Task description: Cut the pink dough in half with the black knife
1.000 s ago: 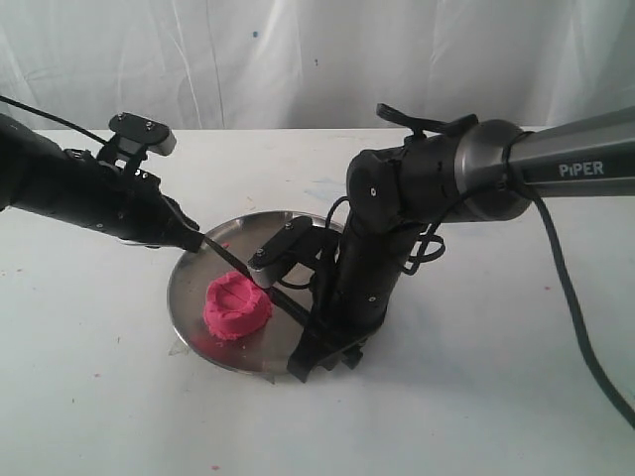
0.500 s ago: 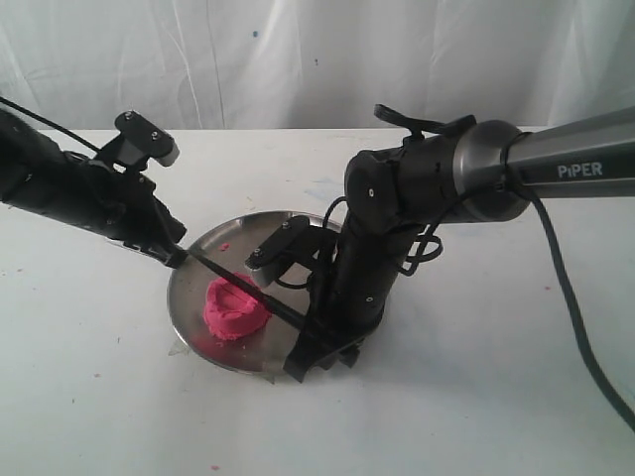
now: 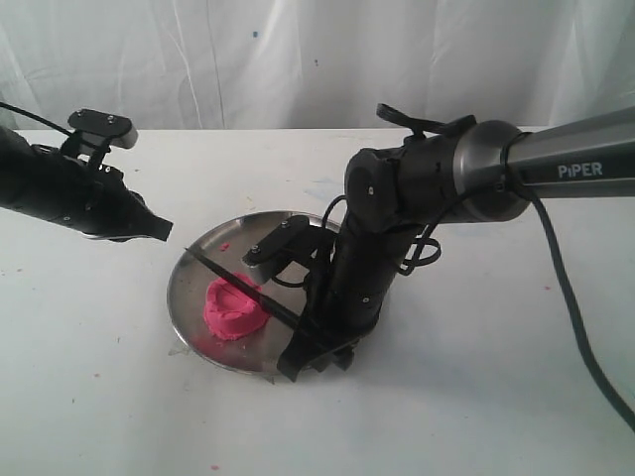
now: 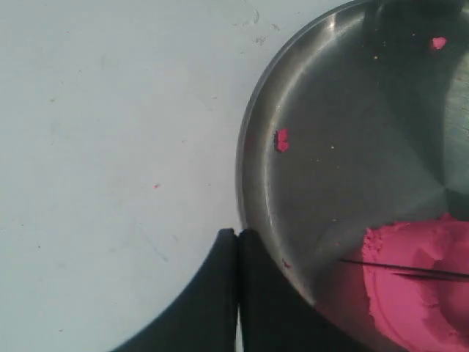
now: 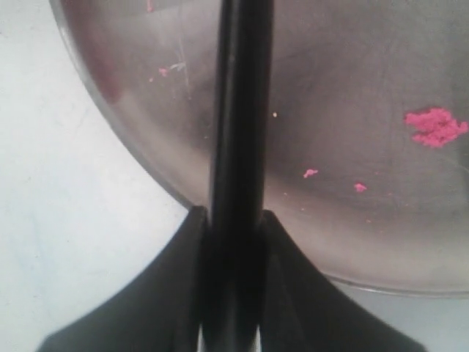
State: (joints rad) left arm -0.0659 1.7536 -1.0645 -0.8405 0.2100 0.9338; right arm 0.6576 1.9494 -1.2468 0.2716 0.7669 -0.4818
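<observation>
Where drape (image 3: 298,59) backs table (image 3: 99,397), right end effector (image 5: 233,220) grips knife (image 5: 242,110), left end effector (image 4: 237,242) clenched.

We see a white table (image 3: 99,377) carrying a steel plate (image 3: 189,293) near its middle, with tiny pink specks (image 3: 212,469) scattered around.

The plate (image 3: 190,297) lay on the table (image 3: 99,397). The dough (image 3: 236,309) sat in the plate, left of its centre and toward its front. The knife (image 3: 213,266) slanted across the plate from its left rim, over the dough's rear edge, to its front-right rim, where the right gripper (image 3: 306,349) clasped the handle. The left gripper (image 3: 159,229) hung just outside the plate's left rim.
</observation>
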